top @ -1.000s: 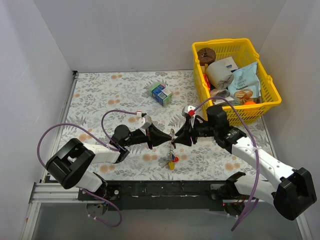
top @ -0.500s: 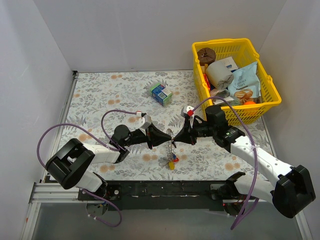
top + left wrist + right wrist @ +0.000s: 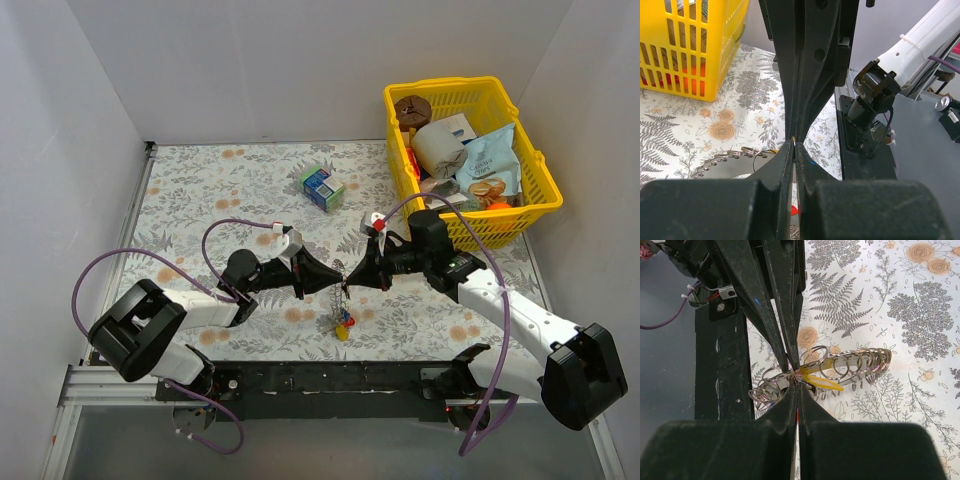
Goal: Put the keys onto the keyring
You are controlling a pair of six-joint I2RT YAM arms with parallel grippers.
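Note:
My two grippers meet tip to tip above the middle of the flowered table. The left gripper (image 3: 336, 278) and the right gripper (image 3: 351, 277) are both shut on the top of the keyring (image 3: 344, 296), which hangs as a short ridged metal band below them. The keys (image 3: 343, 322), with red, blue and yellow heads, dangle at its lower end just above the table. In the right wrist view the keyring (image 3: 855, 362) is a grey band lined with small wire loops, and a yellow key (image 3: 824, 383) lies against it beside my shut right gripper (image 3: 796, 388). My left gripper (image 3: 794, 145) also shows shut.
A yellow basket (image 3: 452, 88) full of groceries, with a brown disc (image 3: 410, 106) in it, stands at the back right, close behind the right arm. A blue-green carton (image 3: 322, 186) sits on the table behind the grippers. White walls enclose the table.
The right gripper has shut and edged slightly left against the left gripper's tips. The keyring and keys hang at about the same height. The left arm holds still.

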